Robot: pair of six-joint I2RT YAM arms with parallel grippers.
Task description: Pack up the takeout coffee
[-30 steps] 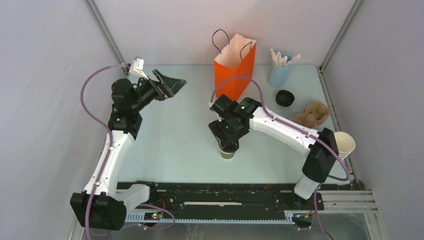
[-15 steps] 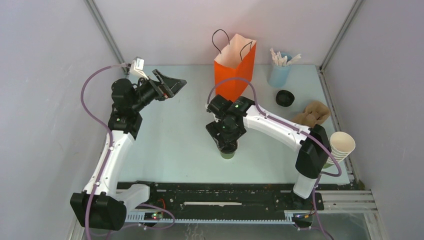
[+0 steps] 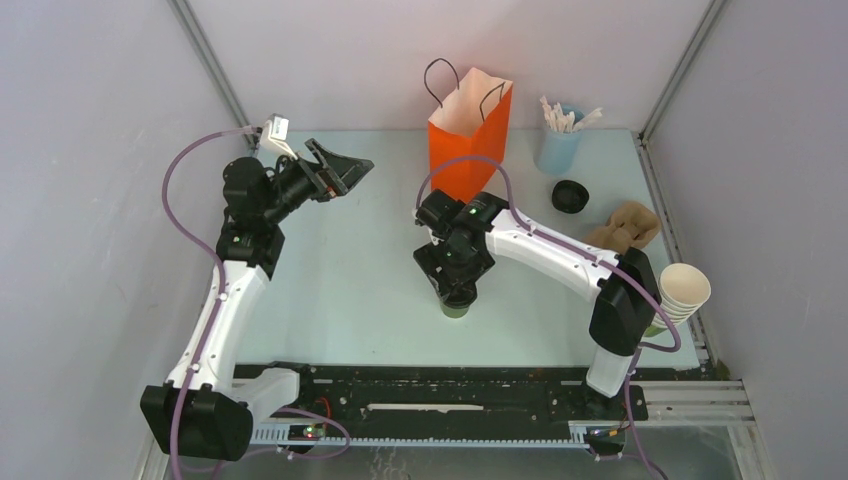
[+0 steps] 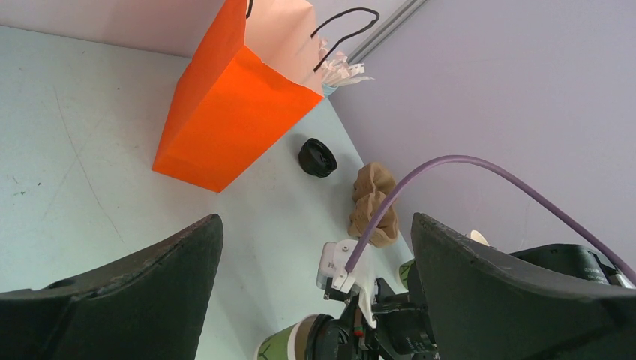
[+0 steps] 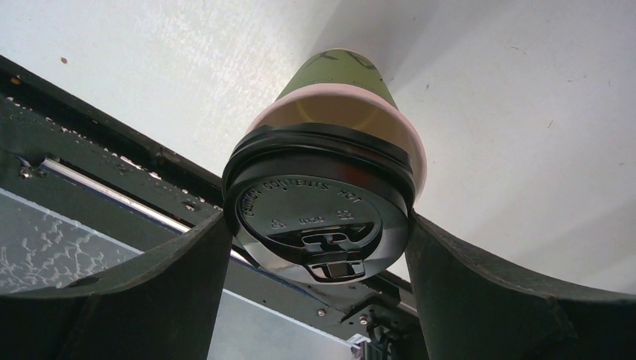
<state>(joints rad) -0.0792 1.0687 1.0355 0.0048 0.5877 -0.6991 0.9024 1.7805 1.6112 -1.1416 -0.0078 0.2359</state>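
Right elbow has swung inward a touch. I have the right gripper [image 5: 319, 225] jaws open around the takeout coffee [image 3: 455, 309] at its lid, on the desk [image 3: 350, 270] at 6 o'clock from the orange bag [image 3: 470, 140]. The left gripper [image 4: 315, 225] jaws are apart. Next I'd fit the lid onto the cup, then bag it.

Blue cup [image 3: 557, 150] (holding white sticks) stands near a black lid [image 3: 570, 196].

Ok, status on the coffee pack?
Left gripper open, empty. Right gripper open around takeout coffee at the lid. Orange bag upright, nothing between.
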